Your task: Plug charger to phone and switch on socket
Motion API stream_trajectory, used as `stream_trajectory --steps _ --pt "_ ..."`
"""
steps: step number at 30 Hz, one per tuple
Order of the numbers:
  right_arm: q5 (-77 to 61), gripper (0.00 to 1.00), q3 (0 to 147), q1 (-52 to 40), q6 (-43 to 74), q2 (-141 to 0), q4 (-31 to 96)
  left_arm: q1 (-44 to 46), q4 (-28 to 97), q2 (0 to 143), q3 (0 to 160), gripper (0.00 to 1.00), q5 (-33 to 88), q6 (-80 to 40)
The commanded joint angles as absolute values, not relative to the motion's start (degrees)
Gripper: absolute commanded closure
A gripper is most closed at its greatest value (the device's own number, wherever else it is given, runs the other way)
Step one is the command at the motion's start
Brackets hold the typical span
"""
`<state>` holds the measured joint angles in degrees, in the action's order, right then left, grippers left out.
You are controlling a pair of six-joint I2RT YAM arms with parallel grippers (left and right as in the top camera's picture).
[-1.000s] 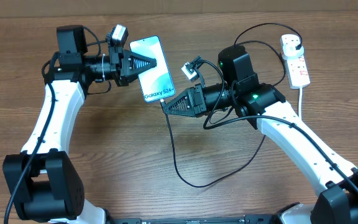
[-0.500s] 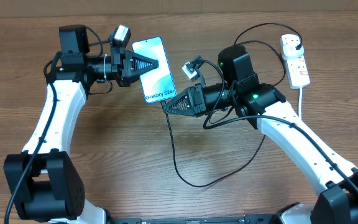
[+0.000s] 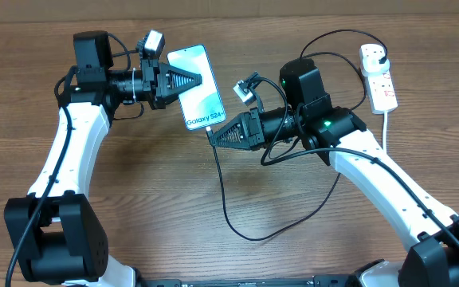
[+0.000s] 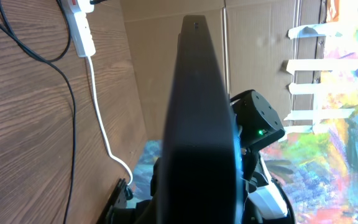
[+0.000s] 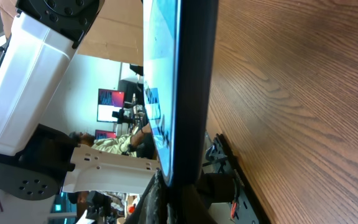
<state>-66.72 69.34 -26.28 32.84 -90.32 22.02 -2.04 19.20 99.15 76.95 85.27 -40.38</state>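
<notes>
Black charger point(image 3: 221, 187): its slack loops on the table point(image 3: 134, 207) nearest me and passes under the right arm point(image 3: 373, 171). I'd guess a wide swing could drag that loop and tug the tip askew.
Right tool point(image 3: 216, 134): looks clenched on the charger's connector end, right at the lower edge of the phone point(image 3: 198, 88). The tip itself is hidden, so I can't say whether it is seated. Pushed off-line, it would likely skate along that edge instead of going in.
Phone: seemingly lifted off the table, screen lit, left of centre.
Left tool point(image 3: 191, 80): grasping the phone by its left edge. A hard push from the right may pivot it in that pinch.
Socket point(image 3: 378, 77): far right, well apart from both tools. Its switch state is too small to read.
</notes>
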Motion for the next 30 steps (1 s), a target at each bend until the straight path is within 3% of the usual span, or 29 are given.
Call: stream_trajectory --steps 1,30 --pt "-67.88 0.96 70.52 -26.30 32.77 -89.69 21.67 -2.61 18.81 98.89 77.73 0.96 87.05 -40.73" --pt "-68.03 0.96 70.52 -26.30 32.77 -89.69 20.38 -2.61 18.81 98.91 77.73 0.96 89.43 -40.69"
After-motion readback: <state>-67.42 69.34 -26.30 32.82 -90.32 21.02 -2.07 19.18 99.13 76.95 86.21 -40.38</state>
